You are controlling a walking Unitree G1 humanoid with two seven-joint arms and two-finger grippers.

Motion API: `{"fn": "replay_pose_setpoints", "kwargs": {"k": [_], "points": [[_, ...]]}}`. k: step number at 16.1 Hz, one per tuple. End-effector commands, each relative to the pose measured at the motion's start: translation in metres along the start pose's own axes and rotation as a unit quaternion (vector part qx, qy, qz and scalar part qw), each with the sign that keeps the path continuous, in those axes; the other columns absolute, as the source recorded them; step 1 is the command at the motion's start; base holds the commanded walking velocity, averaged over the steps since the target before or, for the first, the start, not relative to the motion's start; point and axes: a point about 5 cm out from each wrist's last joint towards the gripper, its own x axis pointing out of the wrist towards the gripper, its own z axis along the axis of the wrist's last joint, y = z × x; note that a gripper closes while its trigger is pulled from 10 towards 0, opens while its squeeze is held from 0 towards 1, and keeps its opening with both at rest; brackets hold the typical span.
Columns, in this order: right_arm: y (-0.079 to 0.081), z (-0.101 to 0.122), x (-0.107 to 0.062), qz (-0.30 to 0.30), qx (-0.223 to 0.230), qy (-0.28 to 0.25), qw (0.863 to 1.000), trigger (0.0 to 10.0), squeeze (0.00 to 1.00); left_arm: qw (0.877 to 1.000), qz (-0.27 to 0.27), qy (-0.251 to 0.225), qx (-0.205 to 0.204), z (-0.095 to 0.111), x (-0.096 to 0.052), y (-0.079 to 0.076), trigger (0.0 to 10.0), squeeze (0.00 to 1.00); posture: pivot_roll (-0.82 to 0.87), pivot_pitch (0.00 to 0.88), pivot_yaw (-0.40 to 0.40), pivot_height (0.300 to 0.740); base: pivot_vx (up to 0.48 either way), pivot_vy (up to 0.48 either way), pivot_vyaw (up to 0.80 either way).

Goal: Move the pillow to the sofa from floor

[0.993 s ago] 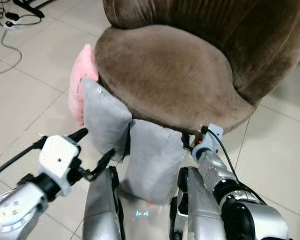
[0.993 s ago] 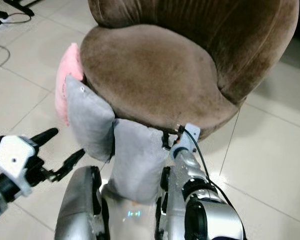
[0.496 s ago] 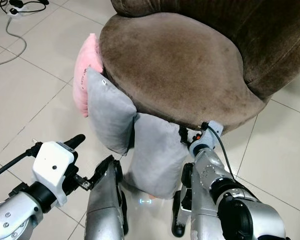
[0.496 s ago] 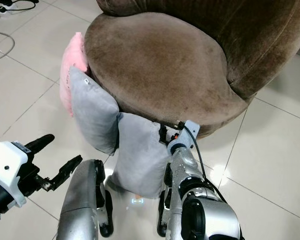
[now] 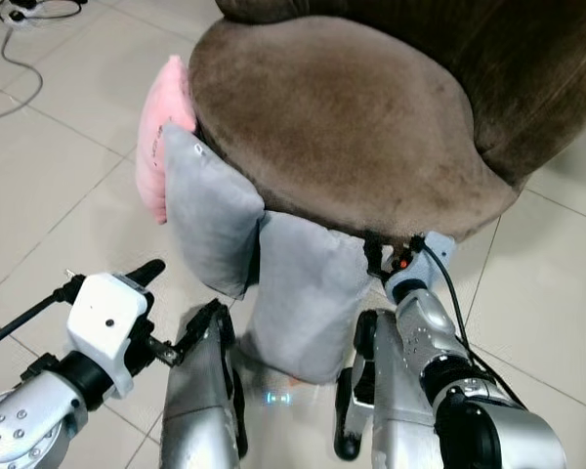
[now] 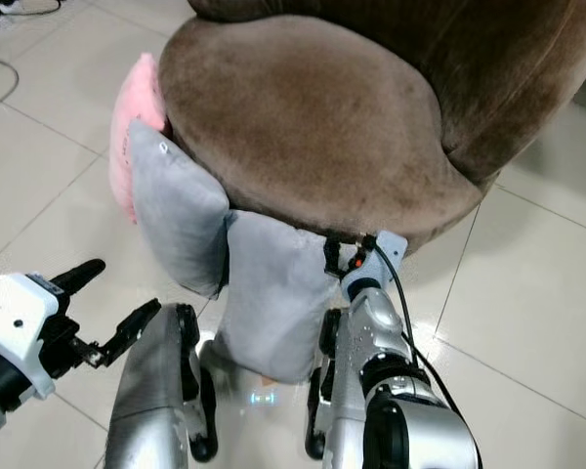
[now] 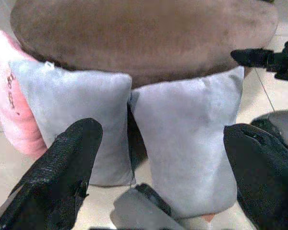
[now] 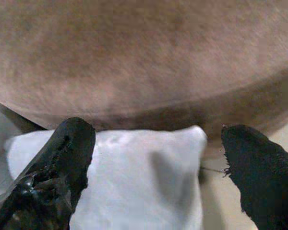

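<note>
Two grey pillows stand on the tiled floor, leaning against the front of the round brown sofa (image 5: pixel 342 117). The right grey pillow (image 5: pixel 303 293) is straight ahead of me, and the left grey pillow (image 5: pixel 210 215) is beside it. A pink pillow (image 5: pixel 156 156) is wedged behind the left one. My right gripper (image 5: pixel 386 259) is open at the right pillow's upper right corner, under the seat's edge; its wrist view shows that pillow (image 8: pixel 134 177) between the fingers. Low on the left, my left gripper (image 5: pixel 184 288) is open and apart from the pillows, pointing at them (image 7: pixel 187 139).
My own silver legs (image 5: pixel 200 391) stand close to the foot of the right pillow. A cable and power strip (image 5: pixel 20 15) lie on the floor at the far left. Bare tiles stretch out to the left and right of the sofa.
The whole view has shifted slightly as the camera moved. Both grippers stay open in much the same places, the right one still at the pillow's upper corner.
</note>
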Motion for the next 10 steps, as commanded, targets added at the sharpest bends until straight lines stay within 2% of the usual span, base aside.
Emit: {"fn": "replay_pose_setpoints", "kwargs": {"k": [1, 3, 4, 5, 7, 8, 10], "points": [[-0.009, -0.006, -0.003, -0.022, 0.002, 0.012, 1.000, 10.0, 0.00, 1.000, 0.001, 0.004, 0.004, 0.000, -0.003, 0.000, 10.0, 0.00, 0.25, 0.262, -0.037, 0.513, 0.000, 0.000, 0.00], [-0.007, -0.006, -0.002, -0.022, 0.025, 0.016, 0.999, 10.0, 0.00, 1.000, 0.000, 0.004, 0.004, -0.001, -0.004, -0.001, 10.0, 0.00, 0.26, 0.261, -0.035, 0.513, 0.000, 0.000, 0.00], [-0.004, -0.004, 0.000, -0.014, 0.047, 0.013, 0.999, 10.0, 1.00, 1.000, 0.000, 0.004, 0.004, 0.000, -0.004, -0.002, 10.0, 0.00, 0.26, 0.262, -0.034, 0.513, 0.000, 0.000, 0.00], [-0.002, -0.002, 0.002, -0.019, 0.068, 0.009, 0.997, 10.0, 1.00, 1.000, 0.000, 0.003, 0.004, 0.001, -0.005, -0.002, 10.0, 0.00, 0.26, 0.267, -0.034, 0.513, 0.000, 0.000, 0.00], [0.000, -0.001, 0.004, -0.035, 0.079, 0.014, 0.996, 10.0, 1.00, 1.000, -0.001, 0.003, 0.006, 0.002, -0.006, -0.001, 10.0, 0.00, 0.27, 0.275, -0.033, 0.513, 0.000, 0.000, 0.00], [0.001, -0.003, 0.005, -0.061, 0.065, 0.031, 0.996, 10.0, 1.00, 1.000, -0.002, 0.003, 0.008, 0.004, -0.008, -0.001, 10.0, 0.00, 0.29, 0.284, -0.028, 0.513, 0.000, 0.000, 0.00], [0.002, -0.005, 0.005, -0.073, 0.037, 0.038, 0.996, 10.0, 1.00, 1.000, -0.002, 0.004, 0.011, 0.006, -0.010, -0.001, 10.0, 0.00, 0.30, 0.288, -0.025, 0.513, 0.000, 0.000, 0.00]]}}
